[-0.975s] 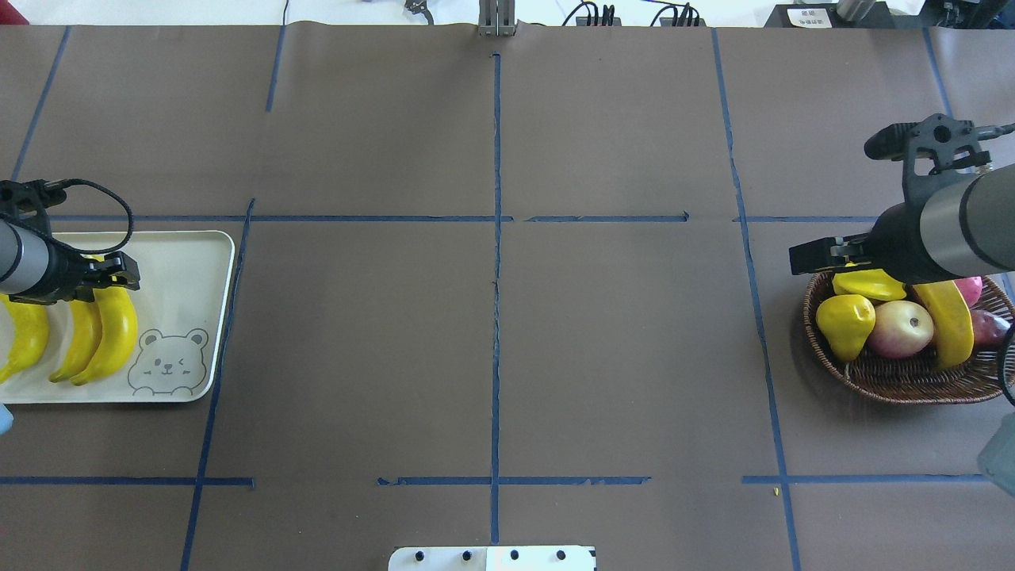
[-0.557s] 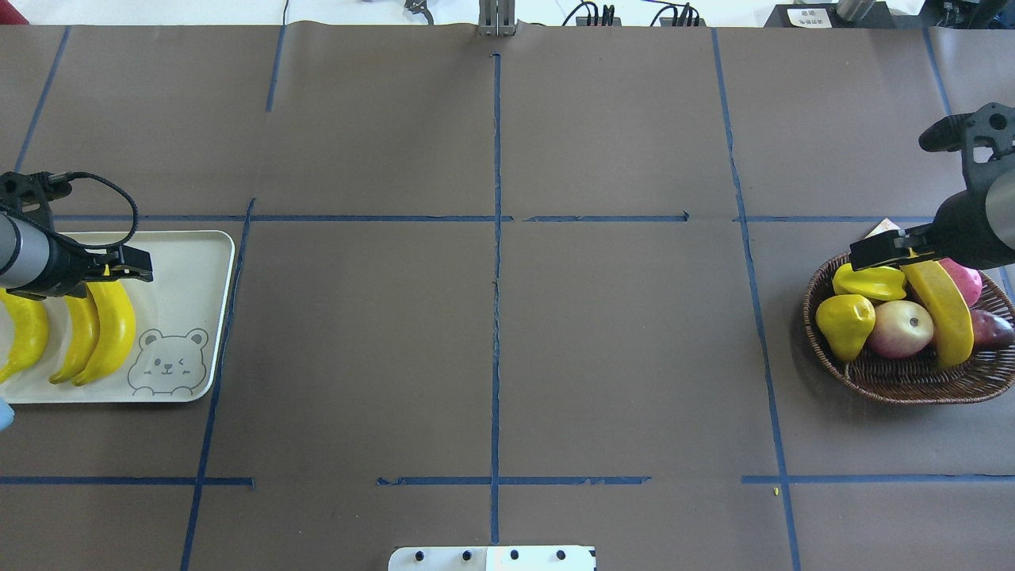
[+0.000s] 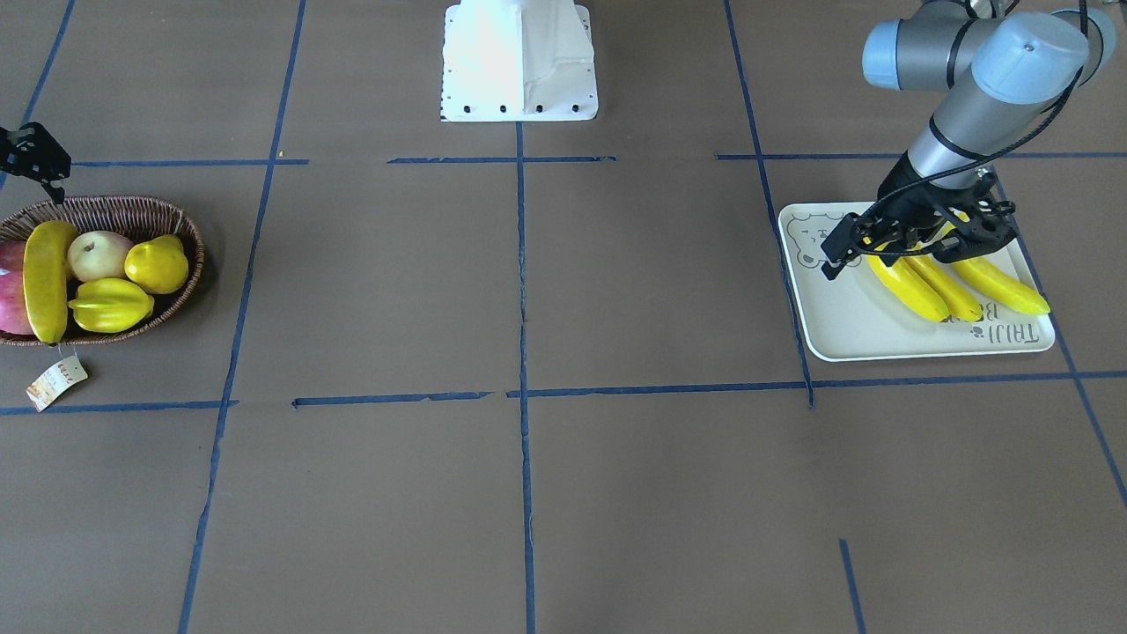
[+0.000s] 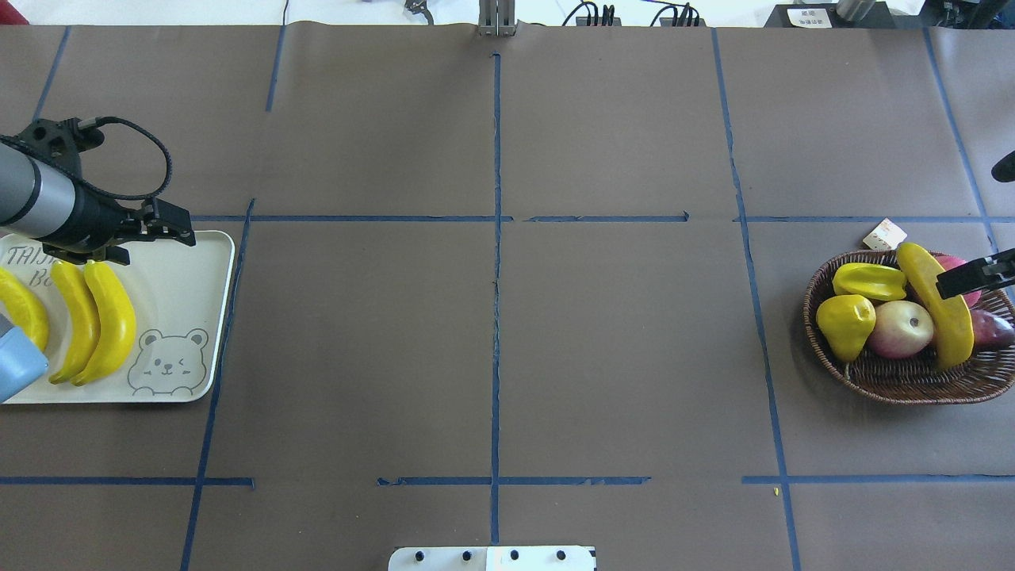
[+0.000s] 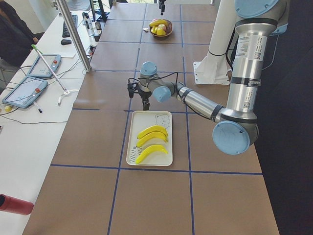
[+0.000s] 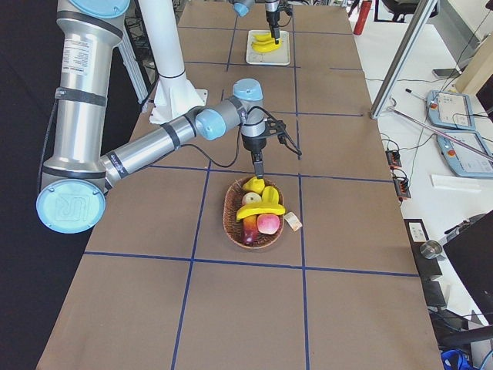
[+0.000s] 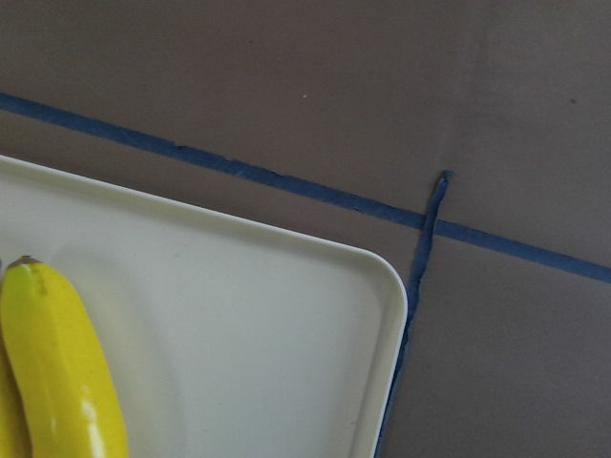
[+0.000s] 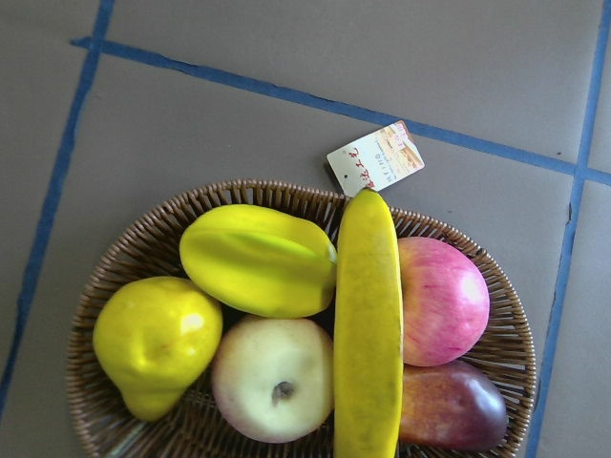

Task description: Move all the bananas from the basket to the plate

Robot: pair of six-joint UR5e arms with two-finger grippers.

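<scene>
Three bananas (image 4: 111, 317) lie side by side on the cream plate (image 4: 182, 277), which also shows in the front view (image 3: 863, 326). My left gripper (image 4: 155, 242) hangs open and empty over the plate's far edge, just above the bananas' ends (image 3: 907, 286). A fourth banana (image 4: 944, 317) lies across the fruit in the wicker basket (image 4: 904, 381) and runs down the middle of the right wrist view (image 8: 368, 324). My right gripper (image 4: 979, 274) hovers above this banana, open and empty, mostly cut off by the overhead view's edge.
The basket also holds a starfruit (image 4: 868, 279), a yellow pear-shaped fruit (image 4: 844, 321), a pale apple (image 4: 900, 327) and red fruit (image 8: 444, 301). Its paper tag (image 4: 884, 234) lies on the table behind it. The robot base (image 3: 519, 57) stands at the table's near edge.
My left gripper has lifted off the rightmost banana and moved to the plate's far edge. My right arm has swung right, so only the gripper's end still shows over the basket.
</scene>
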